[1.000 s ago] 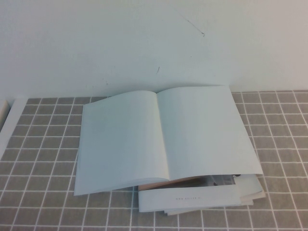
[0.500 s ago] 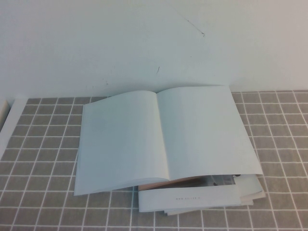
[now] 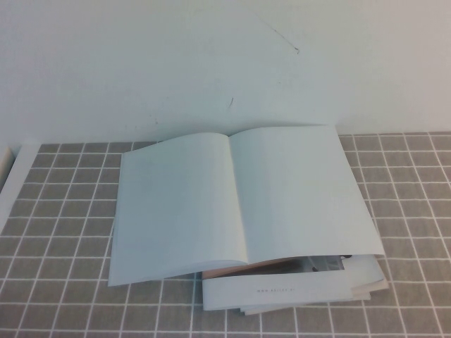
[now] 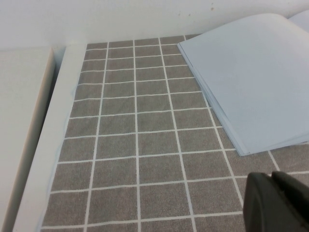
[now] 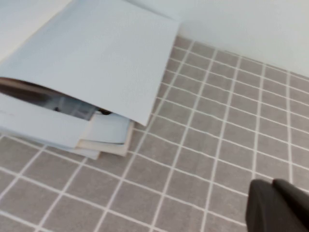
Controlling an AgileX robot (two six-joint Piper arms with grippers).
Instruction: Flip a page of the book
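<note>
I've got the book [image 3: 243, 201] lying open and flat in the middle of the high view, both facing sheets blank, spine running from far edge to near edge, propped on a stack of sheets [image 3: 296, 290] at lower centre. Neither arm shows there. The left gripper [image 4: 277, 203] sits in the lower right of its wrist view; the right gripper [image 5: 280, 205] likewise. Both are fully shut, on nothing. The page [image 5: 96, 53] overhangs nearest the right gripper, so I'd judge that arm better placed.
</note>
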